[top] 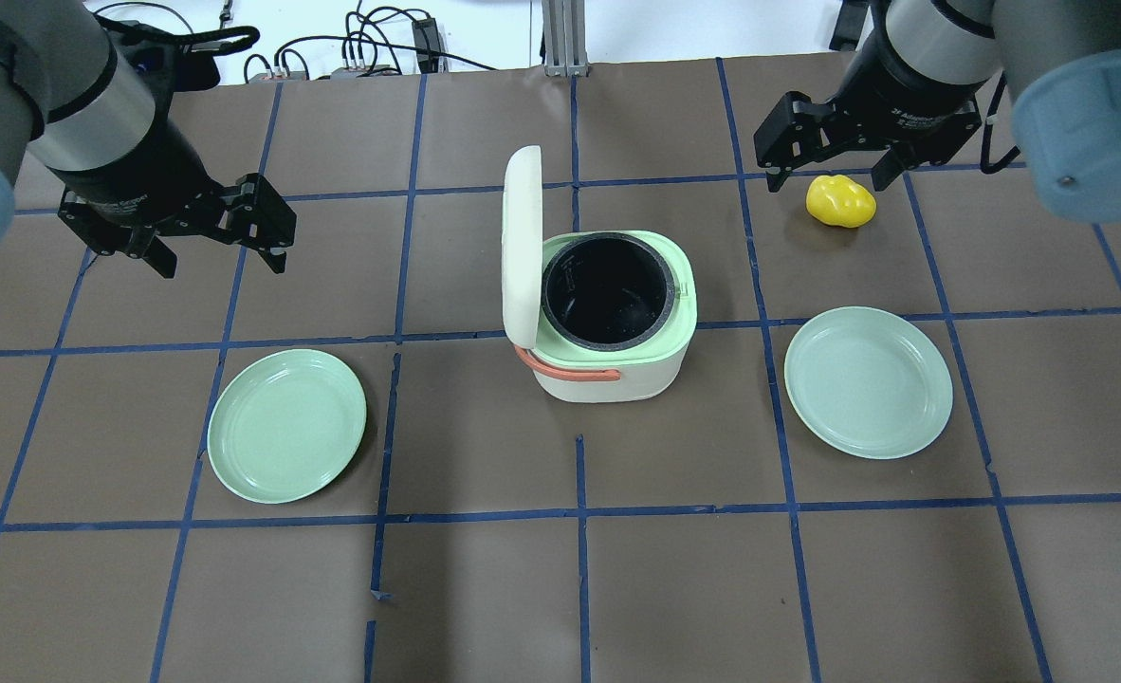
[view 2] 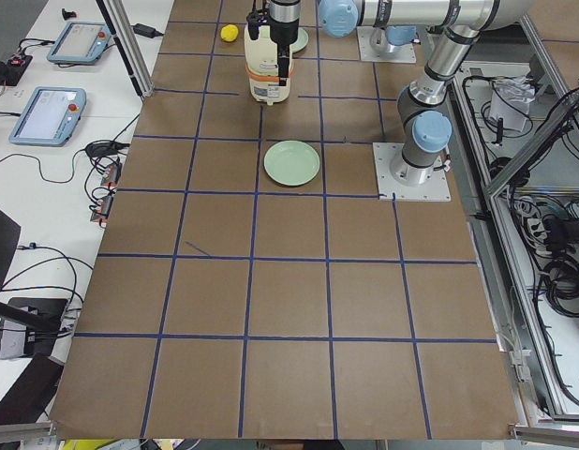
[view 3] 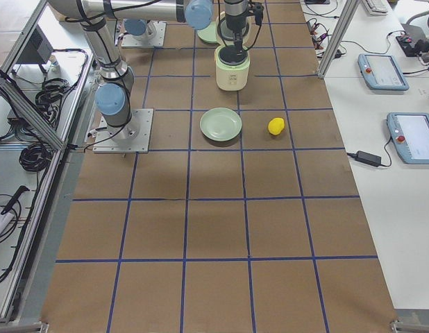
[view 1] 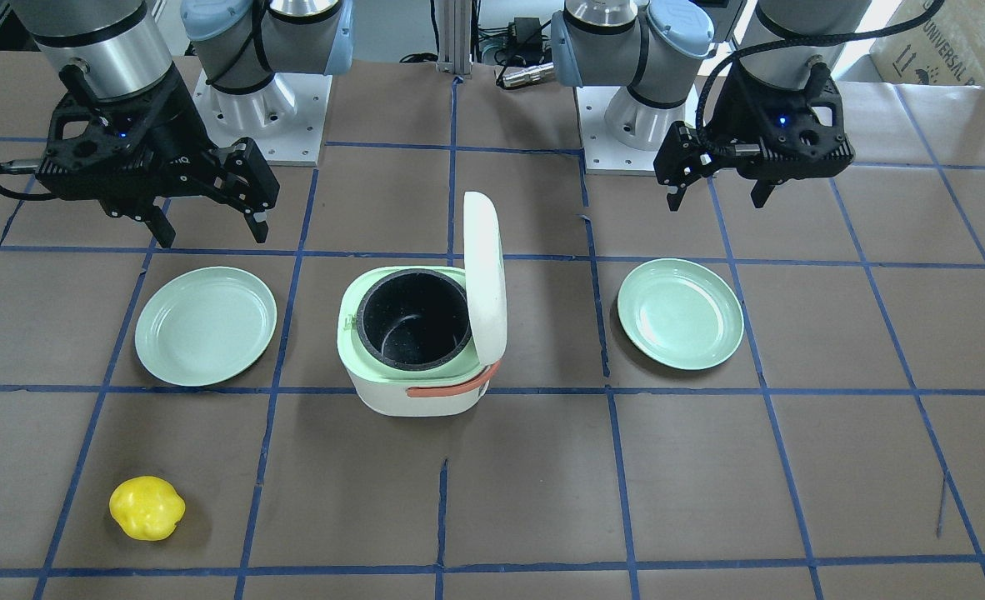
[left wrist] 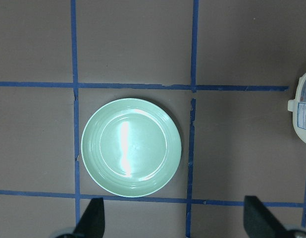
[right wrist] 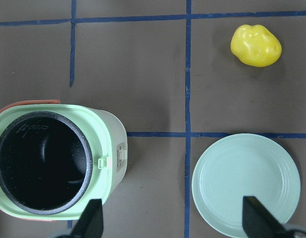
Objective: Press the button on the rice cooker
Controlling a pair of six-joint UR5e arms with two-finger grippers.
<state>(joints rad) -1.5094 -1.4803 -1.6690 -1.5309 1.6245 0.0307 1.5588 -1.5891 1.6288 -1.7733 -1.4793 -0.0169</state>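
Left gripper [top: 217, 264]: jaws wide apart with nothing between them; its 2 fingers point down at the table [view 1: 792, 500].
Right gripper [top: 826, 173]: jaws wide apart too, holding nothing, fingers pointing down.
Left arm: hangs high over the robot's left half of the table, well apart from the rice cooker [top: 608, 379]. Its wrist view looks straight down on the left plate [left wrist: 130, 148], with an edge of the rice cooker at that view's far right.
Right arm: hangs high over the robot's right half. Its wrist view takes in the rice cooker's open top, the right plate [right wrist: 246, 184] and the yellow lump [right wrist: 256, 45].
Rice cooker's place: upright in the middle of the table, between the 2 plates and apart from both; neither gripper touches it.
Rice cooker's body: cream-white sides, a pale green top rim, and an orange handle [view 1: 451, 389] lying along 1 side.
Lid [top: 521, 249]: open, standing upright on the side toward the left arm.
Inner pot [top: 606, 289]: black and round, its bottom in plain sight.
Button: a small green tab [right wrist: 104, 162] sits on the rim opposite the lid; I cannot tell whether that is the button.
Plates: pale green, flat on the table, 1 on each side of the rice cooker.
Yellow lump's place: on the table on the robot's right, past the right plate on the side away from the robot, well apart from the rice cooker.
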